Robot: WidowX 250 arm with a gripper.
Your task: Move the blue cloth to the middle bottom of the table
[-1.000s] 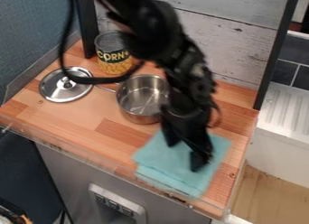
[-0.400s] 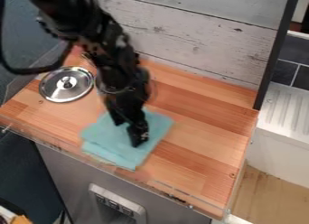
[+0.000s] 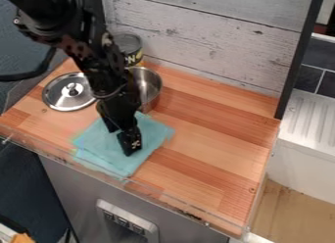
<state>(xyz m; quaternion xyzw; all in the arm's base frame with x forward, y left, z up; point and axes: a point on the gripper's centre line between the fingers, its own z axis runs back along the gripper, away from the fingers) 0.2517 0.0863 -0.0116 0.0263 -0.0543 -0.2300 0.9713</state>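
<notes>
Here's the pale blue, folded cloth (image 3: 152, 132), lying on the wood-block table (image 3: 216, 154) at about eight o'clock from its centre, its lowest corner close to the front edge. That looks very near the middle bottom to me, so the job seems almost done, with maybe a small nudge left.

And right on top of it, the black two-finger hand (image 3: 122, 142)! Its fingertips stand apart, a little blue between them, pointing down into the fabric. Is a fold caught there? Cannot tell from here.

This is a soft, light, floppy customer. It should slide easily under light pressure, but shove it from one side and it could bunch up. For a lift, I'd want a pinch of the raised layers near the middle; for a slide, a gentle press there should do. If it's well placed, the call is to let go cleanly and rise straight up, because a snagged fold would drag the whole cloth out of line.

Working outward: at one o'clock from the cloth, just beyond it, there's the shiny round metal pot (image 3: 152, 84), partly behind the black robot arm (image 3: 98, 60). At ten to eleven o'clock, the round silver lid with a knob (image 3: 68, 91) lies flat. Farther off, around twelve, stands the dark-topped can with yellow lettering (image 3: 130, 43), well apart from the cloth.
</notes>
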